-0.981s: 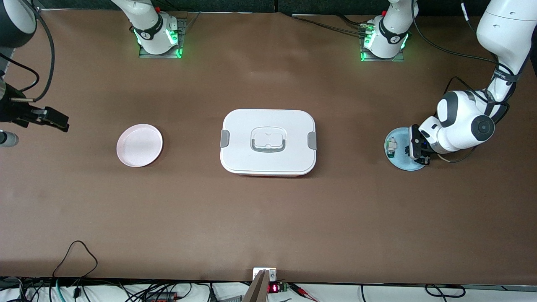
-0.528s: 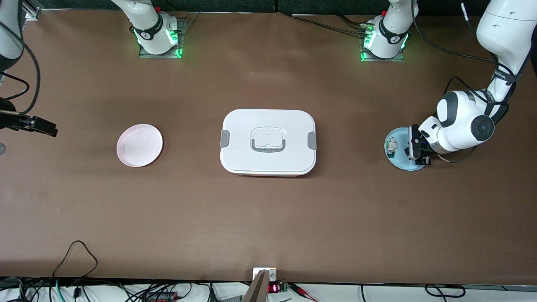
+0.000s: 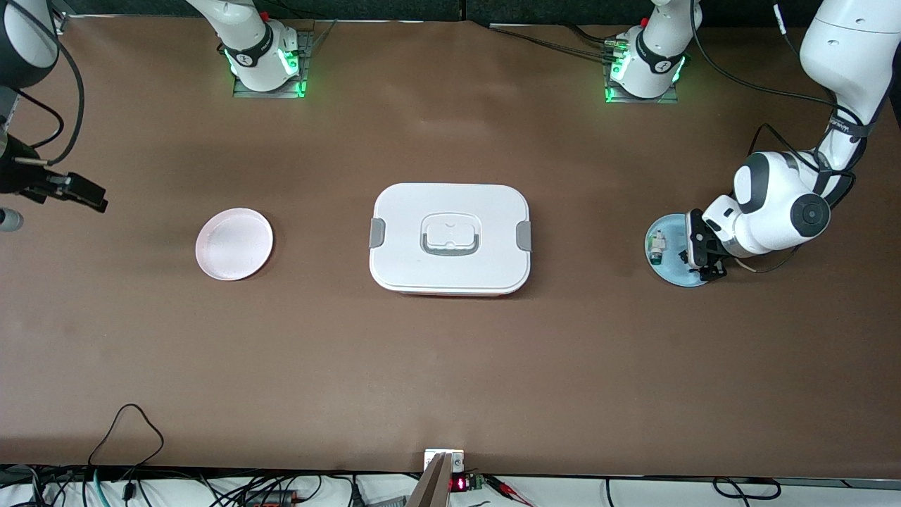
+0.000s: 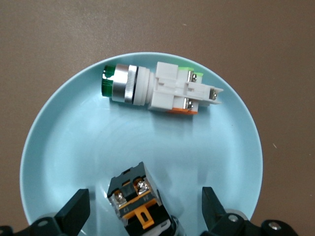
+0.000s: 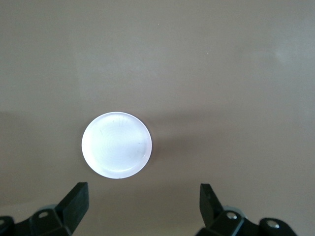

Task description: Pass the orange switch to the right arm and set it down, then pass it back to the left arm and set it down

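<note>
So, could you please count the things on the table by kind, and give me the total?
Plates: 2, the pink plate and the blue plate
Switches: 2, the orange switch and the green switch, both on the blue plate
Boxes: 1, the white box
Total: 5

The left arm point(image 3: 838, 84) comes down from its base at the table's edge, bends at the elbow and turns its wrist point(image 3: 771, 204) downward. The left gripper point(image 4: 142, 209) sits low, just above the surface at the left arm's end of the table, with its two black fingers point(image 4: 74, 211) spread wide apart and touching nothing.

The right arm point(image 3: 21, 63) waits at its own end of the table, raised well above the surface. The right gripper point(image 5: 142, 201) points down, and its fingers point(image 5: 74, 199) are also spread wide, with nothing between them.
</note>
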Action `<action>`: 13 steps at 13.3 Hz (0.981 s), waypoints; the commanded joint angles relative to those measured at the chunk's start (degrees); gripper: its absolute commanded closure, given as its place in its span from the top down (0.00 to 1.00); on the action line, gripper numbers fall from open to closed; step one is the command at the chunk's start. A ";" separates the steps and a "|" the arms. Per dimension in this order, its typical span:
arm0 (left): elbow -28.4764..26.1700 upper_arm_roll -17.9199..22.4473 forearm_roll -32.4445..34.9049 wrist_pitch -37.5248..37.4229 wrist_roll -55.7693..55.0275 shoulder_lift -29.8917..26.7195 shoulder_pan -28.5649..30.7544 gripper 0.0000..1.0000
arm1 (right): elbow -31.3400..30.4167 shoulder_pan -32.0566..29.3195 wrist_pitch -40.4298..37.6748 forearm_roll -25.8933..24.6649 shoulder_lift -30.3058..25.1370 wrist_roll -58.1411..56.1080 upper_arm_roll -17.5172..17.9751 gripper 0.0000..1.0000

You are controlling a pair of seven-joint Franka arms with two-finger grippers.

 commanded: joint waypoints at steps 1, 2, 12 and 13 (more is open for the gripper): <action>0.38 -0.42 1.39 -3.35 -2.29 -2.05 0.35 1.00 | 0.23 -0.13 0.29 1.03 -1.81 -0.70 -0.16 1.00; 1.08 -0.42 1.39 -4.84 -2.74 -2.49 0.27 1.00 | 0.85 -0.05 -0.06 1.04 -1.72 -0.70 -0.08 1.00; 11.98 -1.73 0.69 -24.52 -29.50 -10.48 -0.17 1.00 | 2.35 -0.14 -2.97 4.55 -0.76 -6.35 -0.16 1.00; 13.12 -2.86 0.60 -26.46 -34.16 -11.28 -0.17 1.00 | 2.52 0.04 -3.14 4.46 -0.76 -2.93 0.10 1.00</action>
